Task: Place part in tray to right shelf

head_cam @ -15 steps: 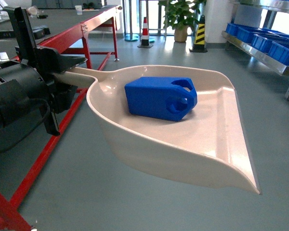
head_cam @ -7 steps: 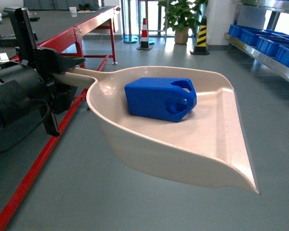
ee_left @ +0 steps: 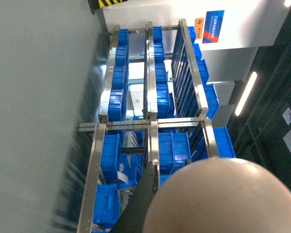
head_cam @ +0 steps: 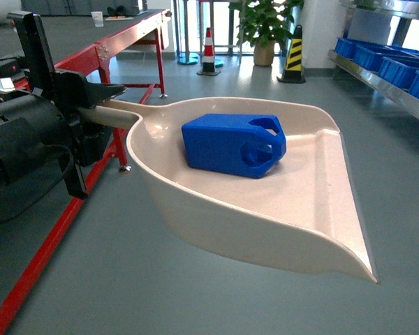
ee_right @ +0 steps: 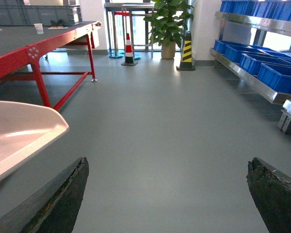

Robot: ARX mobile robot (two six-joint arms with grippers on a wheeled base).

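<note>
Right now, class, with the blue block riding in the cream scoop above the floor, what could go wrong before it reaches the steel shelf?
1. The bright-blue plastic block lies loose in the cream dustpan-shaped scoop, whose wide lip is open; a tilt could slide it out.
2. The left pincer holds only the long handle, so the scoop may sag or twist.
3. The red-framed table stands close on the left; turning might clip it.
</note>
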